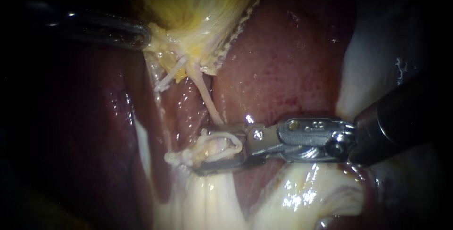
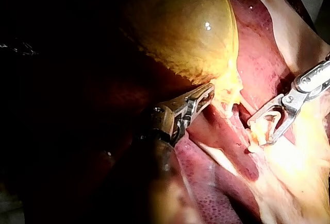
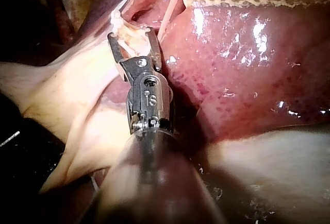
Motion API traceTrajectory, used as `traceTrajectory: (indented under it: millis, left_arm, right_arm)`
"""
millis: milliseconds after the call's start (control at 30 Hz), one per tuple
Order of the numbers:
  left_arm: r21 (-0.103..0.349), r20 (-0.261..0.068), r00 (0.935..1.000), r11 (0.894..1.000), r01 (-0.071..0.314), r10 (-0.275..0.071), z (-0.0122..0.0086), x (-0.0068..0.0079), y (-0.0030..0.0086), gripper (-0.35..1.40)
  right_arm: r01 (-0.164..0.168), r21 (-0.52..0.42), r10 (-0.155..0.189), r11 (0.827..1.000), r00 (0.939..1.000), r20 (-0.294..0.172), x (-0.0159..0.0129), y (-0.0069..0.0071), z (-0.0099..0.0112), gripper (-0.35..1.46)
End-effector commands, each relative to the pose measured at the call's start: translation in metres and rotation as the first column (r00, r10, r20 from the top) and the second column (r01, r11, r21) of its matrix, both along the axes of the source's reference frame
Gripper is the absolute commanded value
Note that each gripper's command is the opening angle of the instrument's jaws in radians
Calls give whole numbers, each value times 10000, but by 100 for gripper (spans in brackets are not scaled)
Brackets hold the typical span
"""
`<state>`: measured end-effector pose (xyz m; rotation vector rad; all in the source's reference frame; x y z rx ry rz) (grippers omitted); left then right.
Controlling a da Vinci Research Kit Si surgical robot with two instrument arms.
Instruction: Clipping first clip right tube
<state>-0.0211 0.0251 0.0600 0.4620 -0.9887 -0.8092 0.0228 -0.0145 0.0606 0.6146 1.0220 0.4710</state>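
right instrument (image 1: pixel 203 149) coming in from 3 o'clock, its pincer gaping open beside the right tube (image 1: pixel 208 100) just off centre toward 6, tube running up to the gallbladder (image 1: pixel 198 3) at 12, left instrument (image 1: pixel 147 36) at 10 o'clock with pincer clamped on the gallbladder's edge, liver (image 1: pixel 283 60) behind

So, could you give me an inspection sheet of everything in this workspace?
Surface: glistening dark red liver, pale wet tissue below.
Job's things: thin pale right tube, taut from the yellow gallbladder down to the right jaws; a white loop, possibly a clip, between them.
Clutter: nothing seen.
Instruments: dark left instrument, jaws shut on the gallbladder's edge; silver right instrument, jaws open, straddling the white loop.
Cables: nothing seen.
Surroundings: darkness beyond the lit tissue.
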Motion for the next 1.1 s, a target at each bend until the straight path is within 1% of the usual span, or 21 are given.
traceTrajectory:
  millis: [33,100,167,267,333,467,567,633,767,867,1000,1033,1100]
  left_arm:
    - [-1,1,10000,10000,-1,1,0,0,0,-35]
    - [-1,1,10000,10000,-1,1,0,0,0,-35]
    - [-1,1,10000,10000,-1,1,0,0,0,-35]
    - [-1,1,10000,10000,-1,1,0,0,0,-35]
    - [-1,2,10000,10000,-3,3,0,0,0,-35]
    - [-1,4,10000,10000,-6,6,0,1,0,-35]
    - [-1,5,10000,10000,-8,8,0,1,0,-35]
    - [-1,5,10000,10000,-9,9,0,1,0,-35]
    - [-1,6,10000,10000,-9,9,0,1,0,-35]
    - [-1,6,10000,10000,-10,10,0,1,0,-35]
    - [-1,6,10000,10000,-10,10,0,1,0,-35]
    - [-1,5,10000,10000,-8,8,0,1,0,-35]
    - [-2,4,10000,10000,-8,8,0,1,0,-35]
  right_arm:
    - [-13,-19,13,10000,10000,37,0,0,-2,46]
    - [-4,19,4,10000,10000,-32,0,-1,-6,46]
    - [-38,97,40,9999,9998,-213,0,-1,-15,46]
    - [-136,250,150,9996,9983,-562,-1,0,-32,47]
    - [-168,327,190,9993,9975,-685,-4,2,-43,48]
    - [-134,450,167,9989,9972,-733,-22,10,-65,49]
    - [-127,508,165,9986,9970,-752,-37,17,-69,48]
    - [-135,520,174,9986,9970,-751,-43,20,-67,47]
    - [-217,599,258,9980,9974,-680,-48,24,-51,46]
    - [-302,649,341,9974,9976,-602,-44,26,-33,47]
    - [-403,755,440,9963,9979,-476,-34,23,-6,49]
    - [-381,807,419,9960,9980,-464,-31,22,-1,49]
    - [-140,955,195,9953,9982,-561,-23,20,6,50]
